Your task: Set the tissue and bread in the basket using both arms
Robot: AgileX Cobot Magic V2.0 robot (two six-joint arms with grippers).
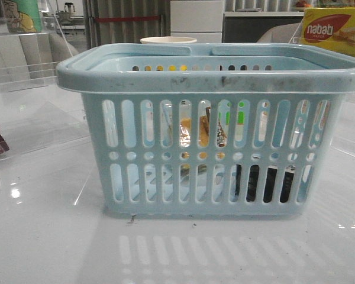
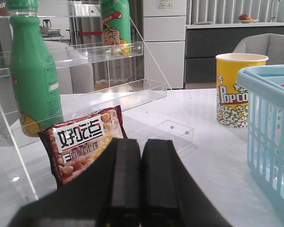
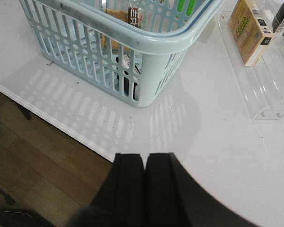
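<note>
Both my claws, left (image 2: 140, 177) and right (image 3: 144, 182), are pressed together, empty. Bread (image 1: 192, 131) and tissue (image 1: 263, 183) sit inside the basket (image 1: 213, 74); swinging carelessly could knock it.

yellow box (image 1: 334, 31): "nabati" | paper cup (image 2: 237, 90): "Popco" | snack packet (image 2: 85, 142): Chinese characters

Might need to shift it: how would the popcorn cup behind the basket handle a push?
The popcorn cup looks like thin paper, tall and open-topped, so probably light and apt to tip or slide on the glossy table.
</note>
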